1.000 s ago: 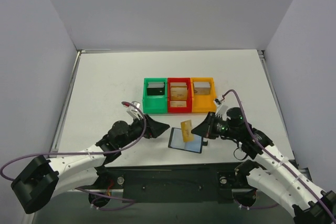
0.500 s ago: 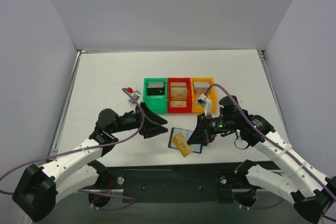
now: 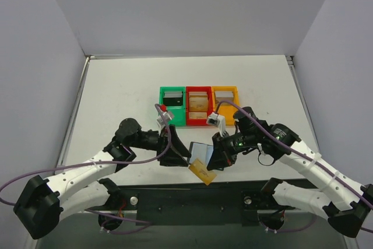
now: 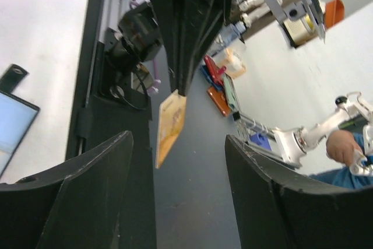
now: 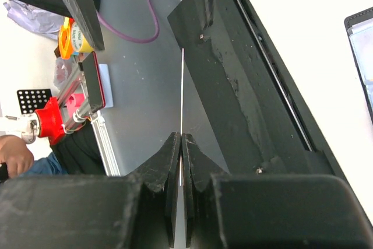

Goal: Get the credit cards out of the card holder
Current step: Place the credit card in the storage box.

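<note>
The card holder (image 3: 201, 150) lies open on the table between my two grippers, one pale blue panel showing. My right gripper (image 3: 214, 161) is shut on an orange credit card (image 3: 202, 172) and holds it over the table's near edge, just in front of the holder. In the right wrist view the card (image 5: 182, 86) shows edge-on as a thin line between the shut jaws (image 5: 182, 144), with the holder's corner (image 5: 362, 45) at the right. My left gripper (image 3: 182, 155) is open and empty at the holder's left side. In the left wrist view (image 4: 178, 202) the card (image 4: 170, 125) hangs ahead of it.
A green bin (image 3: 172, 107), a red bin (image 3: 199, 107) and an orange bin (image 3: 225, 98) stand in a row behind the holder, each with cards inside. The black base rail (image 3: 192, 199) runs along the near edge under the held card.
My right gripper has carried the orange card off the holder, down toward the near edge. My left gripper has moved up and toward the near edge, at the holder's left side.
</note>
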You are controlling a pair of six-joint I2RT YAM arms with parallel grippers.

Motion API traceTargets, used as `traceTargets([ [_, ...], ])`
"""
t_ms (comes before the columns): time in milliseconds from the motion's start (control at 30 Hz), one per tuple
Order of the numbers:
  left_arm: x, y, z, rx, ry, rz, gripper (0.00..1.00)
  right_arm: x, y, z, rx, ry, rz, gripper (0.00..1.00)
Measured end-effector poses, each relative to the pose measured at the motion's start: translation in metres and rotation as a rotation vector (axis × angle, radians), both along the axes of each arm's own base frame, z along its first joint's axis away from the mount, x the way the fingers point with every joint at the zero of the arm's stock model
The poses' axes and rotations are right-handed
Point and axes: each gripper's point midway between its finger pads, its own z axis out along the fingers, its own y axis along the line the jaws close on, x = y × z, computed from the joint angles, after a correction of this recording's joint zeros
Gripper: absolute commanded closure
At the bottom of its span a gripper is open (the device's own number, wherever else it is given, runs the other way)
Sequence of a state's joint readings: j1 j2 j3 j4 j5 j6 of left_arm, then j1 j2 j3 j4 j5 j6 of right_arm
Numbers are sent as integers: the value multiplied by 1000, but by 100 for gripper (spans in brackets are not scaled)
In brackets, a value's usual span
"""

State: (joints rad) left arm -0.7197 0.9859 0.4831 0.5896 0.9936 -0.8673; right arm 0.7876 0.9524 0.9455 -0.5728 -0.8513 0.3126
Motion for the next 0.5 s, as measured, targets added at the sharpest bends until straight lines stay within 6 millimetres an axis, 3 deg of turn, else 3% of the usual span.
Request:
traceTargets([
  [133, -15, -6, -6, 27, -7, -66, 28, 0, 2, 4, -3, -11, 20, 100],
  [300, -19, -10, -14, 58, 3, -89, 32, -1, 6, 10, -1, -24, 49, 100],
  [433, -19, -12, -19, 72, 11, -94, 56, -4, 8, 10, -6, -26, 71, 100],
  [500, -21, -13, -21, 78, 13, -104, 62, -4, 9, 10, -7, -27, 76, 100],
])
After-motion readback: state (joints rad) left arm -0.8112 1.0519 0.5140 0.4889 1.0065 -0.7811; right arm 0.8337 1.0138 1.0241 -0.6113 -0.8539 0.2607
